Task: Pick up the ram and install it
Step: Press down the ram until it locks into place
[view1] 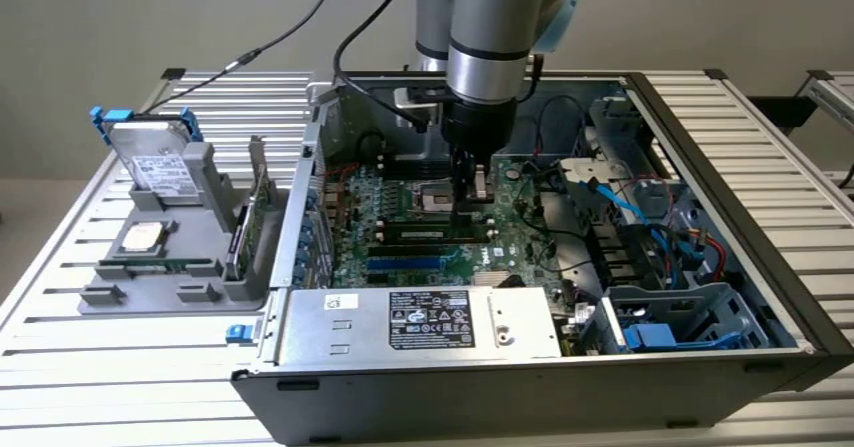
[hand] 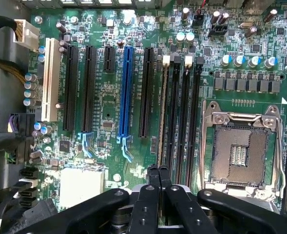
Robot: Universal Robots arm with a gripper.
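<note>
One ram (hand: 162, 117) seated in a motherboard (hand: 109, 97) slot, frame centre; one gripper (hand: 158, 171) fully closed above it, gripping nothing.

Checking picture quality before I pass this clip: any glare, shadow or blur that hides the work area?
Exterior view: even light, the arm shades the motherboard under it, fine parts soft. Wrist view: slots crisp, mild glare on the socket frame, the shut pincer near the lens dark but readable.
</note>
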